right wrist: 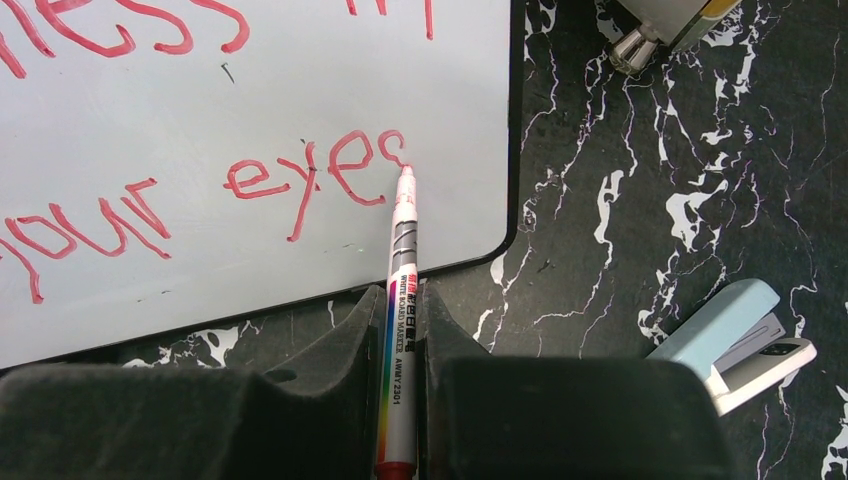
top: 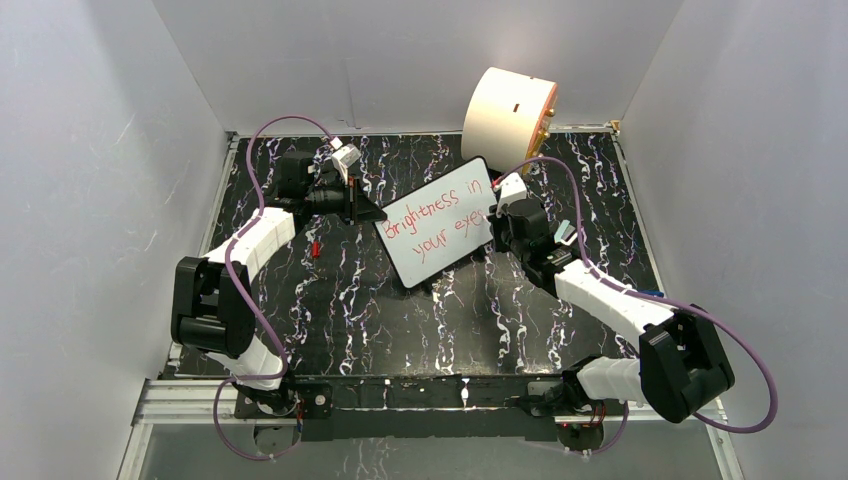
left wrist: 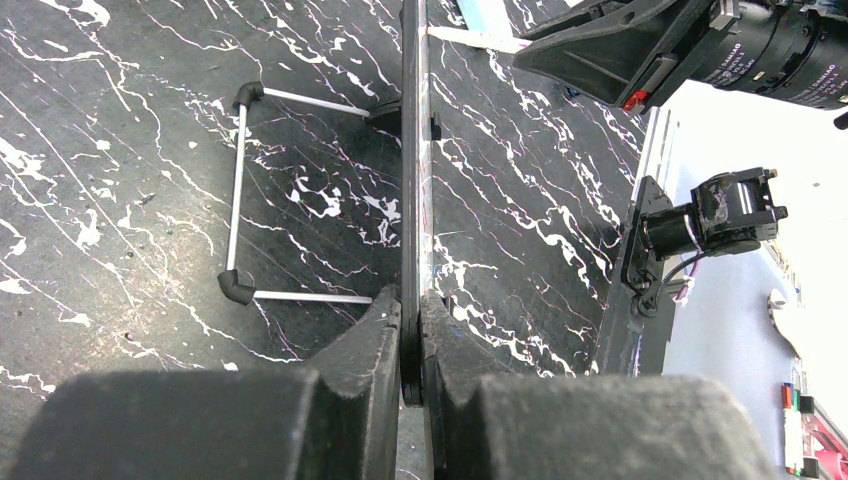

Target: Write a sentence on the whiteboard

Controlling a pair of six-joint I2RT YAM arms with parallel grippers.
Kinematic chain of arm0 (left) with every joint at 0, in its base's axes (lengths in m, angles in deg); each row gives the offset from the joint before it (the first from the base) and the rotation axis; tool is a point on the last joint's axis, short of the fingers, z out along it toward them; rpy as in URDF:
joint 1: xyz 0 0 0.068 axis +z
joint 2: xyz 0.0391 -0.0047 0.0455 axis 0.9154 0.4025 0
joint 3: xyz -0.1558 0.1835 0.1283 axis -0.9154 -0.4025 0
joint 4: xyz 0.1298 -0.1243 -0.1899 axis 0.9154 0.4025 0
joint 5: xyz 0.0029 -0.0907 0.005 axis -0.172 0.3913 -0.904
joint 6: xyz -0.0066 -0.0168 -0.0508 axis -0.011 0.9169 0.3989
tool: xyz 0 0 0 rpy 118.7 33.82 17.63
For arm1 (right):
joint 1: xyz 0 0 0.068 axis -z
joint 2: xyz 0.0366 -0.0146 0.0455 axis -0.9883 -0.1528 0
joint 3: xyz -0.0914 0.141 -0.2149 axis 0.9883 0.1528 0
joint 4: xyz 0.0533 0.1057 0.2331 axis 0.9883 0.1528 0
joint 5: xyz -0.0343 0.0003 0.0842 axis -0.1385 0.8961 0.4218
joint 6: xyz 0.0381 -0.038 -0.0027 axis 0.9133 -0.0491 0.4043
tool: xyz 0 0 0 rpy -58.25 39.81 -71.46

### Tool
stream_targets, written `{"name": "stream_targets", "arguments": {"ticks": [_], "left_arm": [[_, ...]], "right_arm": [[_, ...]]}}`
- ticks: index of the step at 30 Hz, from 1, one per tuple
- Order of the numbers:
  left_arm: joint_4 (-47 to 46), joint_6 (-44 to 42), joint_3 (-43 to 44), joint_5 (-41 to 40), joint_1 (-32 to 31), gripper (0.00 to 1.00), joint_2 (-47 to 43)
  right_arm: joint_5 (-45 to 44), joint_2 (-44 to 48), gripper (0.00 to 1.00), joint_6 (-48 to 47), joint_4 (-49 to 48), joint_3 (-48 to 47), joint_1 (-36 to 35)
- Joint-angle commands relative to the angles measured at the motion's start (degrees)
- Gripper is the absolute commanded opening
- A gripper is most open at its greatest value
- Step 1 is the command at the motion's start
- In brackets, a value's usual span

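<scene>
Black marbled tabletop (top: 400, 330) | white walls (top: 400, 60) | left hand (left wrist: 410, 305) clamps whiteboard (top: 437, 225) edge | right hand (right wrist: 403, 295) grips marker (right wrist: 400, 250)

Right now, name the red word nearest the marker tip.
The word "eyes", ending the lower line on the whiteboard: the marker tip sits at its final s; "your" lies further left, the rest above.

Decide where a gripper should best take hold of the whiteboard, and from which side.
Probably its thin left edge, coming from the left: the whiteboard is a flat plate, so jaws pinch across front and back. The left gripper grips it so, clear of the marker at the right end.
</scene>
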Motion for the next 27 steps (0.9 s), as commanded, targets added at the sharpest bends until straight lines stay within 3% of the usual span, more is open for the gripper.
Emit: {"name": "stream_targets", "arguments": {"ticks": [1, 17, 27], "left_arm": [[6.07, -3.17, -1.33, -4.93, -1.85, 0.0, 3.02], [6.07, -3.17, -1.32, -4.84, -1.78, 0.0, 3.0], [6.13, -3.16, -1.3, -5.01, -1.85, 0.0, 2.94]], "right_arm": [[0.17, 0.76, 0.0, 0.47, -0.1, 1.06, 0.27], [6.39, 1.75, 0.0, 2.55, -1.82, 0.67, 0.24], [1.17, 4.95, 0.0, 2.76, -2.49, 2.34, 0.24]]}}
